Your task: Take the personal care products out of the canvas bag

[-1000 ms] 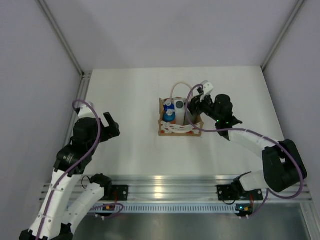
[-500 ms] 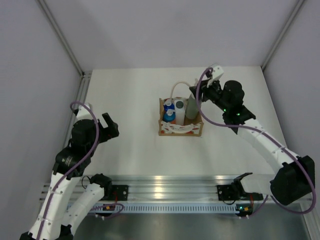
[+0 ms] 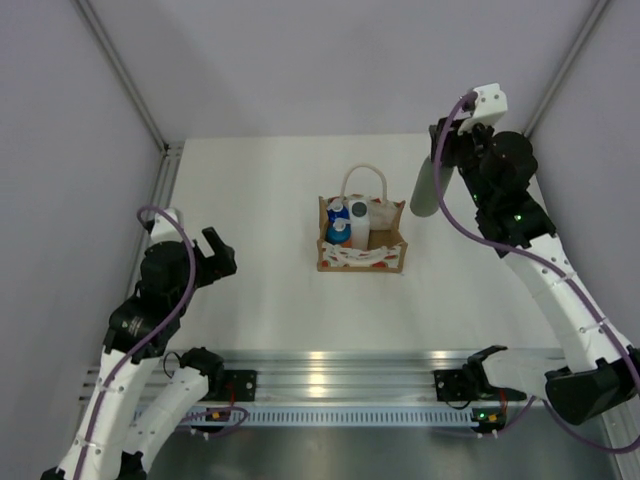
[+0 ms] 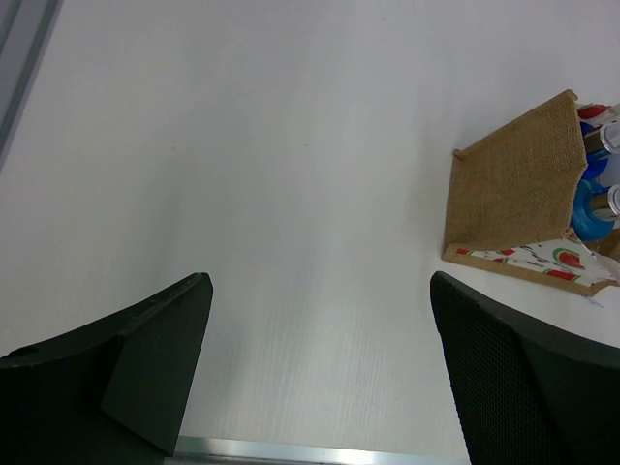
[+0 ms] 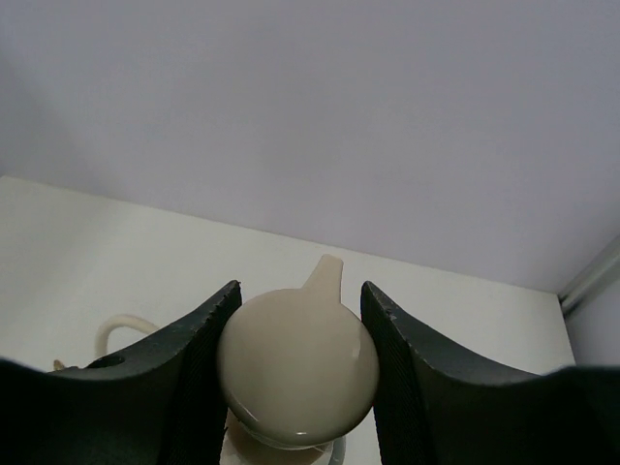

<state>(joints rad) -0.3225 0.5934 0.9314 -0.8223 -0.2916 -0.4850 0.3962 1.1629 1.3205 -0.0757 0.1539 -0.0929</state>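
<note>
The canvas bag [image 3: 362, 258] stands mid-table with its cream loop handle up; it also shows in the left wrist view [image 4: 513, 179]. Inside it stand the whitish grey-capped bottle [image 3: 359, 216] and two blue bottles with whitish tops [image 3: 337, 226]. My right gripper [image 3: 440, 150] is shut on the cream cap [image 5: 297, 375] of the tall grey-green bottle [image 3: 424, 188] and holds it in the air, right of and above the bag. My left gripper [image 3: 218, 252] is open and empty, raised over the table well left of the bag.
Grey enclosure walls stand on the left, back and right. An aluminium rail [image 3: 340, 370] runs along the near edge by the arm bases. A metal strip [image 3: 163, 185] lines the table's left edge.
My right gripper has lifted the grey-green bottle out of the bag and carried it up and to the right. The left arm has barely moved.
</note>
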